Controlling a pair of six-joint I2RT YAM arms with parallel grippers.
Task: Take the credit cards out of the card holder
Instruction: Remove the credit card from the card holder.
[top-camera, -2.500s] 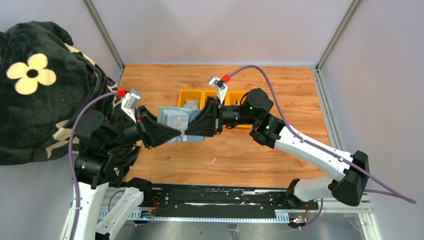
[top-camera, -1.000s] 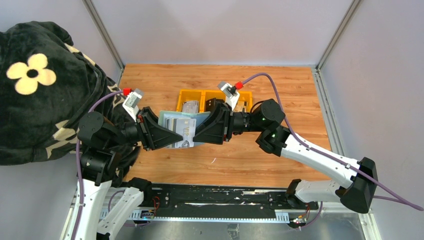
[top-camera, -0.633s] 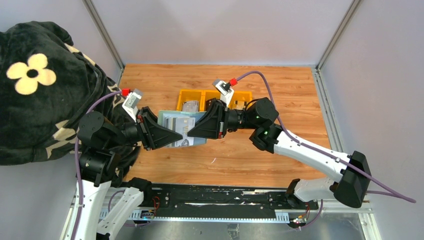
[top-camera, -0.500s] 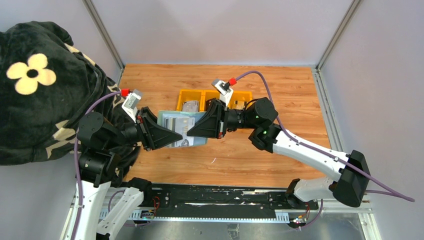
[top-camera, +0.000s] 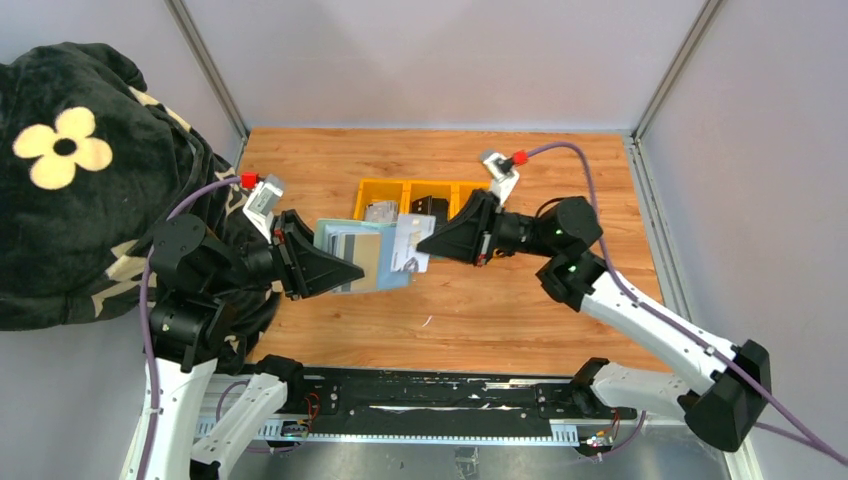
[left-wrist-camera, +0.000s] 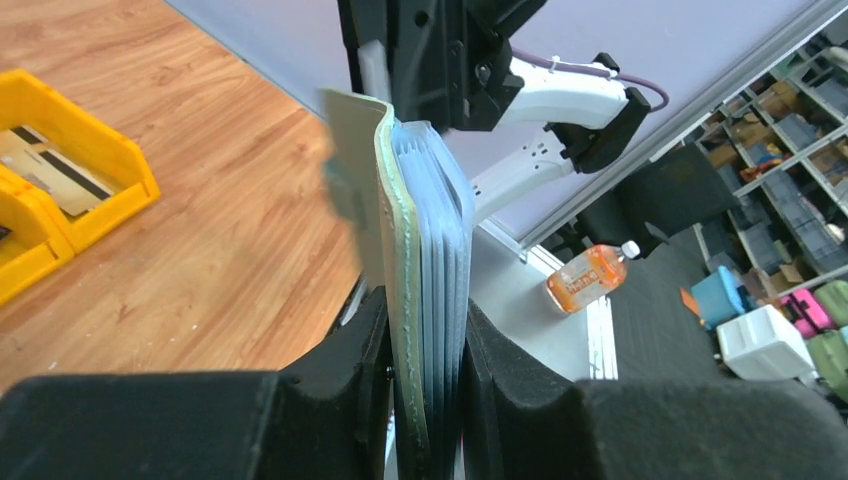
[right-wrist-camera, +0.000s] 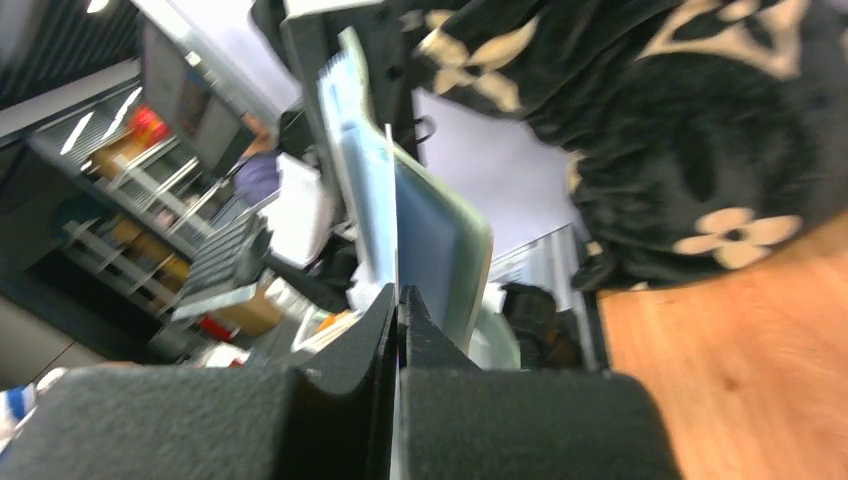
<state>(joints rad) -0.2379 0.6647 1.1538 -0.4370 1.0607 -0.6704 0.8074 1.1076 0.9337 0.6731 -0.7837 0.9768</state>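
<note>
Right gripper (top-camera: 424, 245) has pulled a silver card (top-camera: 411, 238) rightward from the card holder (top-camera: 338, 238).

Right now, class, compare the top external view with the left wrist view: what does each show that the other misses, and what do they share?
Only top external: a pale card pinched in the right gripper at the card holder's right edge, and black flowered fabric. Only left wrist: an orange bottle and storage shelves beyond the table. Both: the card holder clamped in the left gripper, the yellow tray, the wooden table.
</note>
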